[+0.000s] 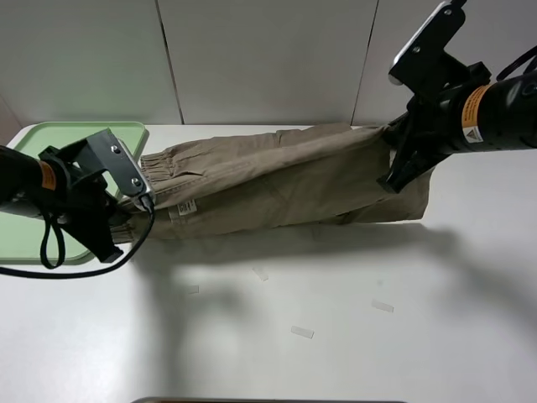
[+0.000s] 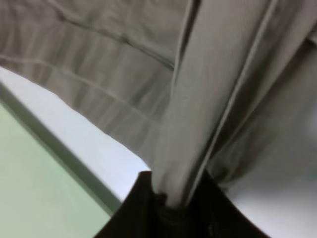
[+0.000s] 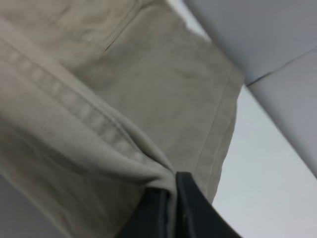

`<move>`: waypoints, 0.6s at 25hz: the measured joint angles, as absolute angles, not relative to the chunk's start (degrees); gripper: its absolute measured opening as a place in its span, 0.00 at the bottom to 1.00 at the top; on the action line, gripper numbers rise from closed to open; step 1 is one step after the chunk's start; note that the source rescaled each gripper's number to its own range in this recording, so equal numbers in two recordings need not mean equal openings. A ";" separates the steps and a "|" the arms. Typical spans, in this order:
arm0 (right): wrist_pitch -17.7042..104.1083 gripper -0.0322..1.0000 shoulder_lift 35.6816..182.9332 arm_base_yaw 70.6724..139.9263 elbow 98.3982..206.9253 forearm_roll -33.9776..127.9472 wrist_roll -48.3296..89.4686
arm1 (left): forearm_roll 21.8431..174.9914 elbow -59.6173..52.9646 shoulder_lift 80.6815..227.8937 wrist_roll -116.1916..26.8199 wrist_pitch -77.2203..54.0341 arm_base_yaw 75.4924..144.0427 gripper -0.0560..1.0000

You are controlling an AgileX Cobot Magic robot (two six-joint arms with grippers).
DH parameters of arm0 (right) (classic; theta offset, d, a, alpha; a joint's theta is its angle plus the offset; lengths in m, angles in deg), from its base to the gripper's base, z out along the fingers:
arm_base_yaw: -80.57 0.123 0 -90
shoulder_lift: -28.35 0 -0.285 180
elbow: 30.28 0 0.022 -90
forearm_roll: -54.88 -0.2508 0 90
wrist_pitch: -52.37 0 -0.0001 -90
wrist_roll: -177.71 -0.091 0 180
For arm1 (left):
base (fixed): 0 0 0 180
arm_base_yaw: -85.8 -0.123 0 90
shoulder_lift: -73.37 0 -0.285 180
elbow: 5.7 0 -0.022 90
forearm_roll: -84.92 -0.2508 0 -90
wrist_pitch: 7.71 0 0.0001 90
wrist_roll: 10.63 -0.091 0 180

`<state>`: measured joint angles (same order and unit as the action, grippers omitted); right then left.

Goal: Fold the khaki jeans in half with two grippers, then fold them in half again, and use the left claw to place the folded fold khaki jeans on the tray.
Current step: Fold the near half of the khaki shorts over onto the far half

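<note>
The khaki jeans (image 1: 285, 180) are stretched between my two grippers, only the held edge lifted above the white table and casting a shadow below. The elastic waistband and a small label are at the left end, the leg hems at the right. My left gripper (image 1: 117, 225) is shut on the waistband end; the left wrist view shows its dark fingers (image 2: 143, 198) pinching a fold of the cloth (image 2: 213, 99). My right gripper (image 1: 394, 159) is shut on the hem end; the right wrist view shows the cloth (image 3: 114, 99) bunched between its fingers (image 3: 190, 203). The pale green tray (image 1: 33, 143) lies at the far left, partly behind the left arm.
The tray's green surface (image 2: 39, 198) and rim run close beside the left gripper. Several small pieces of clear tape (image 1: 302, 332) lie on the white table in front of the jeans. A pale panelled wall (image 1: 268, 59) stands behind the table.
</note>
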<state>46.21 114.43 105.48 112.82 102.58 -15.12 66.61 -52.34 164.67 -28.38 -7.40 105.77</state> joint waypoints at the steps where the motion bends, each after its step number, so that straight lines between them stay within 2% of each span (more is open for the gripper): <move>1: 47.84 0.03 114.73 104.19 112.82 102.58 -15.16 | 66.61 -52.29 164.67 -28.38 -5.92 105.15 0.12; 11: 61.35 0.03 121.35 95.97 112.87 102.49 -15.41 | 66.44 -52.34 164.67 -28.37 6.02 102.62 0.12; 15: 65.44 0.03 124.07 93.42 114.38 97.90 -15.47 | 66.77 -52.34 164.72 -28.61 12.46 100.65 0.12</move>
<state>65.44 124.07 93.42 114.38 97.90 -15.47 66.77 -52.34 164.72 -28.61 12.46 100.65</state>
